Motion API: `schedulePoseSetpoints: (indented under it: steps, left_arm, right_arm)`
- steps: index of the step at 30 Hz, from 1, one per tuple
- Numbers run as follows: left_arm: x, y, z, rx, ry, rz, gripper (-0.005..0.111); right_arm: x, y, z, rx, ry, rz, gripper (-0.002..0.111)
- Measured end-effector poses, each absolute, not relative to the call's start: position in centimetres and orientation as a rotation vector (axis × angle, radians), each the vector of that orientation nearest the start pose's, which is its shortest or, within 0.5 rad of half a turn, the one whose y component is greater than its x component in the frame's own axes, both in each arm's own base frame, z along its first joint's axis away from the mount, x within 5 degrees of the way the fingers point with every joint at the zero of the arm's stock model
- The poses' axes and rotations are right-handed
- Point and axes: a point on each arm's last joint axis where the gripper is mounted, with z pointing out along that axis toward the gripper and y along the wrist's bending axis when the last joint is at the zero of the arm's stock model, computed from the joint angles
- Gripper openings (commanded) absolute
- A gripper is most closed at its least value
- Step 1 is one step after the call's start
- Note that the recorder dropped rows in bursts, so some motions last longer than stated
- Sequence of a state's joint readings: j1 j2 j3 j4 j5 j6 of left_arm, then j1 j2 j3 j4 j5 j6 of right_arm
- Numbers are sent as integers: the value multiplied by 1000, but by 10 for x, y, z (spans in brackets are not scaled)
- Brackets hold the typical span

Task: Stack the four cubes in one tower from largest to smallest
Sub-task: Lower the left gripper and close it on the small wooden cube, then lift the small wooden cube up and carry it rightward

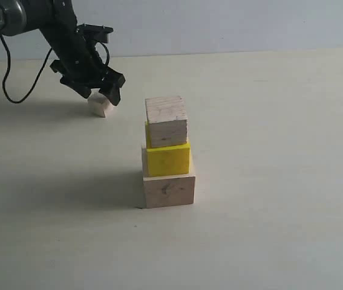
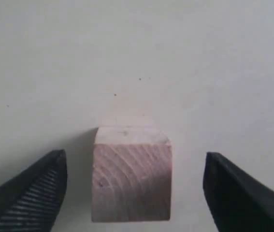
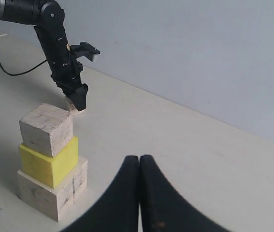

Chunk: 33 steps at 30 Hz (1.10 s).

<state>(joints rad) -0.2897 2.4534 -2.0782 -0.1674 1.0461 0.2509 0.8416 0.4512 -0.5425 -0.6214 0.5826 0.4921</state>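
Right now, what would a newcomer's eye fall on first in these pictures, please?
The bright yellow cube, stacked between the large wood cube and a medium wood cube in the middle. Behind on the left, the left gripper stands open astride the tiny cube.

Pale cream tabletop, matte and plain, filling most of the exterior view. Meets a flat blue-grey wall along a straight edge at the back. Soft grey shadow spread over the left part of the surface. A few tiny dark specks dotted on it in the left wrist view
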Motion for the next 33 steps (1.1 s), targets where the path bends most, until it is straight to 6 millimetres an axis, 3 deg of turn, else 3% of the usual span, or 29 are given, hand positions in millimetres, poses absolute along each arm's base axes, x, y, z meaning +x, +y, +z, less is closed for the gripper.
schedulePoseSetpoints:
  steps: [5,7,14,19,33]
  left_arm:
    - [486,-159,121,684,2845,-231,70]
    - [486,-159,118,685,2850,-231,59]
    - [487,-159,118,686,2845,-230,0]
    - [486,-159,128,682,2830,-231,0]
    - [464,-155,222,449,2832,-303,0]
  right_arm:
    - [80,46,321,-599,1773,240,0]
    - [80,46,321,-599,1771,241,0]
    - [80,46,321,-598,1764,249,0]
    - [80,46,321,-599,1764,248,0]
    - [80,47,322,-592,1759,259,0]
